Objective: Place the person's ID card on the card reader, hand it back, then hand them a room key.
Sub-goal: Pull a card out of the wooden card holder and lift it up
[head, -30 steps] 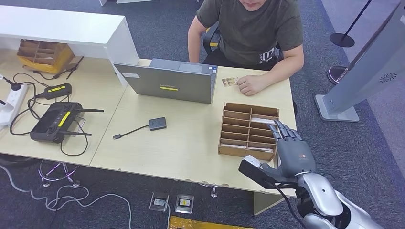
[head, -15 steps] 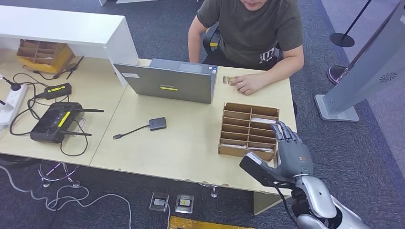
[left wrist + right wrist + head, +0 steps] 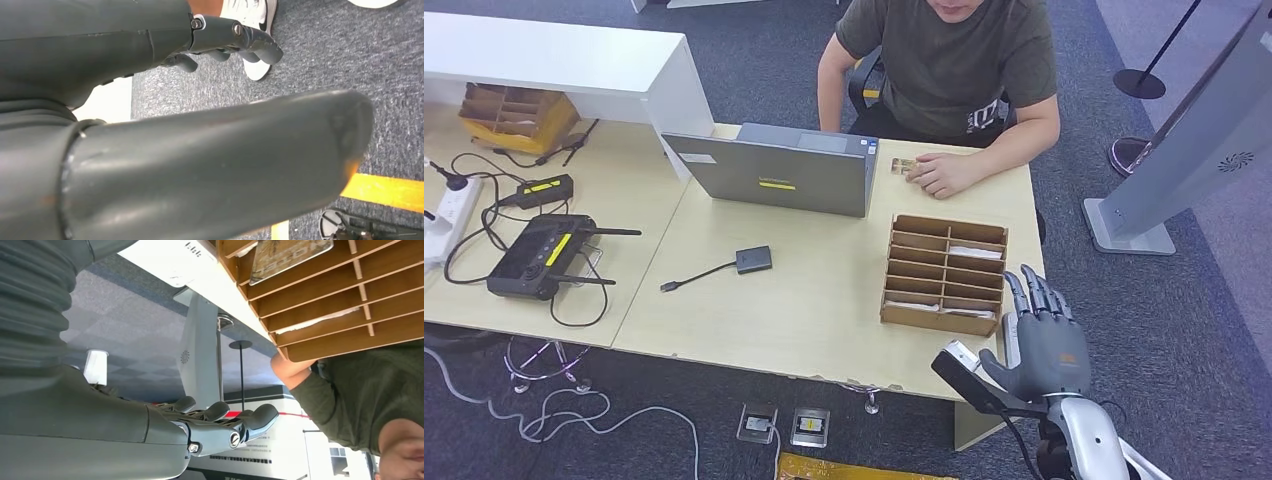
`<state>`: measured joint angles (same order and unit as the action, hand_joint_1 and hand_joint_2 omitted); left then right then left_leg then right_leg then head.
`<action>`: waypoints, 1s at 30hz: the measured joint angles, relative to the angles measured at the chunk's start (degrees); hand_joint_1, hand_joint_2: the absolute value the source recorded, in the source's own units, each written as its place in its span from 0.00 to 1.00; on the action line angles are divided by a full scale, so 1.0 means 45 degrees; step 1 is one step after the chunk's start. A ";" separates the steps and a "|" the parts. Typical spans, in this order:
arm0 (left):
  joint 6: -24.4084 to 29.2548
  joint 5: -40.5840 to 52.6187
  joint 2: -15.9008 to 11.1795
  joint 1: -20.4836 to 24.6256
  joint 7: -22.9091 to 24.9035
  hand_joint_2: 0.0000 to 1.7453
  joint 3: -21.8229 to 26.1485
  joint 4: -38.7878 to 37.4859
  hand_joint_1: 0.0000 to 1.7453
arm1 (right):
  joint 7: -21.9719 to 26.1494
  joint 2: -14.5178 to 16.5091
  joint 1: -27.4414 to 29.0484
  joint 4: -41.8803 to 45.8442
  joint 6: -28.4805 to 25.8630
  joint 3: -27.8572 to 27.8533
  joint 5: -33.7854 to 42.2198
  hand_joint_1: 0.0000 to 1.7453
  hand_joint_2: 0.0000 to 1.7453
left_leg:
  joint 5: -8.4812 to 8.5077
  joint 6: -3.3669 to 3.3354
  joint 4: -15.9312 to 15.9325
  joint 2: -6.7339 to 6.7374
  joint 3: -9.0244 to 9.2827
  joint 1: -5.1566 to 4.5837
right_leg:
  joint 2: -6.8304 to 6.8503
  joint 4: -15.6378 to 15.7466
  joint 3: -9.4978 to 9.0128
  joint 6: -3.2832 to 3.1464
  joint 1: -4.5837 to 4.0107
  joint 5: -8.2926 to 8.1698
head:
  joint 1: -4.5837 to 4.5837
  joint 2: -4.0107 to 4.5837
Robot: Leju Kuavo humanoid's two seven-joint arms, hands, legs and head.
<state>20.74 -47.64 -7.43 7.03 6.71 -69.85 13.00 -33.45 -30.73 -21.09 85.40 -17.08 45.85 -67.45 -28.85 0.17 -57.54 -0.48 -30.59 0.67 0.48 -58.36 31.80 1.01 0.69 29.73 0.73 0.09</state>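
The person's ID card lies at the desk's far edge, partly under the person's hand. A small black card reader with a cable sits mid-desk in front of the laptop. A wooden slotted box holds room key cards, one of them patterned. My right hand hovers off the desk's front right corner, just short of the box, fingers straight and apart, holding nothing. My left hand hangs over carpet with nothing in it.
A grey laptop stands between the reader and the person. On the left desk lie a black controller, cables and a power strip. A white kiosk stands at the right. Floor sockets sit under the desk edge.
My right hand has drawn back from over the box's near right corner to the desk's right edge by the front corner. The person's hand has slid the ID card slightly.
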 joint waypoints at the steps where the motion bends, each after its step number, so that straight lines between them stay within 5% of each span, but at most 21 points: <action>1: -0.0030 0.0010 0.0009 0.0000 0.0000 0.00 -0.0018 0.0000 0.00 | 0.0023 0.0013 0.0006 -0.0044 -0.0001 -0.0022 -0.0012 0.00 1.00 | 0.0000 0.0000 0.0000 0.0000 0.0000 0.0000 | 0.0000 0.0000 0.0000 0.0000 0.0000 0.0000 | -0.0002 -0.0001; 30: -0.0290 0.0028 0.0086 0.0020 0.0029 0.00 -0.0299 0.0000 0.00 | 0.0682 0.1298 -0.1559 -0.2491 0.1138 0.0512 0.0056 0.00 1.00 | 0.0001 0.0000 0.0000 -0.0001 -0.0007 0.0001 | 0.0007 -0.0003 0.0001 0.0000 -0.0001 0.0000 | -0.0001 -0.0002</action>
<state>19.43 -47.52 -7.04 7.12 6.84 -71.20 13.00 -30.38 -24.89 -28.11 74.18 -11.96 48.16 -67.19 -28.84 0.17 -57.54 -0.48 -30.62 0.68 0.51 -58.38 31.80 1.00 0.68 29.73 0.72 0.08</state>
